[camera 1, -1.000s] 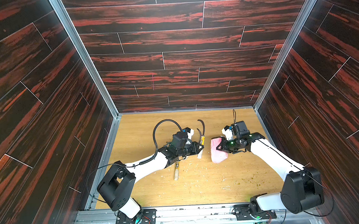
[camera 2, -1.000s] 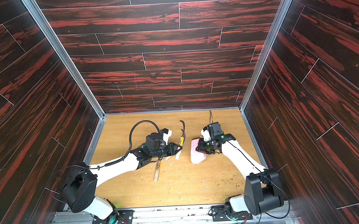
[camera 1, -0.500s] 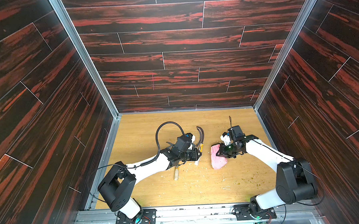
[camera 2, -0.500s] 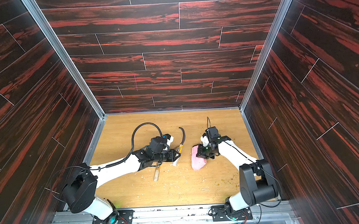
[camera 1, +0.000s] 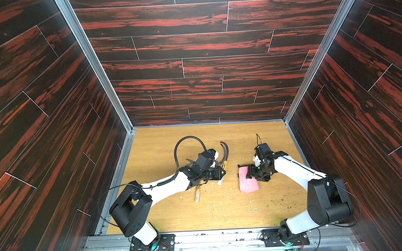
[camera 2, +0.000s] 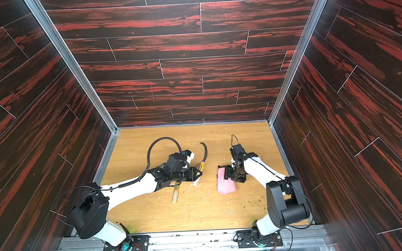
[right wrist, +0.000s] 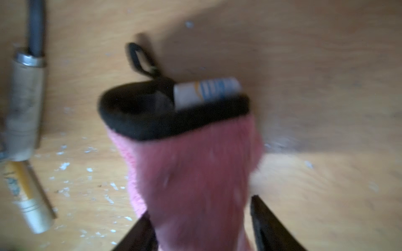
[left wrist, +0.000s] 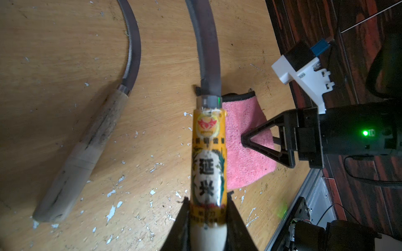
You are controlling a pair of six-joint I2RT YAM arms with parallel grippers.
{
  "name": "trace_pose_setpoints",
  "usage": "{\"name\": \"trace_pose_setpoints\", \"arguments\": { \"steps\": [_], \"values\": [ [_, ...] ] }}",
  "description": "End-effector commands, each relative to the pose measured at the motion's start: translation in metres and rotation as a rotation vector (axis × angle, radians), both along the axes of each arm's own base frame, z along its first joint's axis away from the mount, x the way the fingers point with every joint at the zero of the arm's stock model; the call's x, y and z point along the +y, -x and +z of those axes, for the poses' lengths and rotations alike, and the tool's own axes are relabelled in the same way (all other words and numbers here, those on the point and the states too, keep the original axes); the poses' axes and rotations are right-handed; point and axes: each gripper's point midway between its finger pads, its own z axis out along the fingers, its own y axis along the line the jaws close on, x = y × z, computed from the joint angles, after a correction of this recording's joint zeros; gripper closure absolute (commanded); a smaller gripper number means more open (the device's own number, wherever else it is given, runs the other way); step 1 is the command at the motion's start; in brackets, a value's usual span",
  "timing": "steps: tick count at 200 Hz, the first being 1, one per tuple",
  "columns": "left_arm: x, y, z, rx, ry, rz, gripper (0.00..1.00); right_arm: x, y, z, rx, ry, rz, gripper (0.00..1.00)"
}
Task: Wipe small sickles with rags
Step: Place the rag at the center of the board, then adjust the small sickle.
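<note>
The left gripper clamps a labelled sickle by its stiff wooden handle, clear of the thin blade, above the table, while the right gripper stands with jaws spread astride the soft, light pink rag lying nearby, likely best pinched at an edge.

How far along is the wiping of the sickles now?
Done: no sickle looks clearly wiped. In hand: the left gripper is shut on one labelled sickle, and the right gripper stands open around the pink rag. Left: grasp the rag, wipe that sickle, the plain sickle and the sickle under the left arm.
</note>
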Motion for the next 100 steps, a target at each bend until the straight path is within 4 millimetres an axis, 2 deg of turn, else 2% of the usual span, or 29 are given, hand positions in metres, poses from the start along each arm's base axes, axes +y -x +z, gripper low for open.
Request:
{"name": "trace_pose_setpoints", "arguments": {
  "steps": [1,29,45,67,100],
  "values": [
    [-0.012,-0.005,0.034,-0.063,0.083,-0.024,1.0,-0.015,0.001,0.036,-0.063,0.058,-0.035,0.28],
    [-0.018,-0.007,0.035,-0.054,0.1,-0.031,1.0,-0.023,0.009,0.056,-0.091,0.089,-0.05,0.25],
    [-0.022,-0.007,0.037,-0.052,0.126,-0.037,1.0,-0.019,0.008,0.071,-0.137,0.062,-0.05,0.26],
    [-0.028,-0.006,0.045,-0.052,0.19,-0.049,1.0,0.012,-0.002,0.096,-0.243,-0.111,0.012,0.28],
    [-0.038,-0.007,0.055,-0.036,0.297,-0.041,1.0,0.062,-0.015,0.132,-0.352,-0.417,0.105,0.38]
  ]
}}
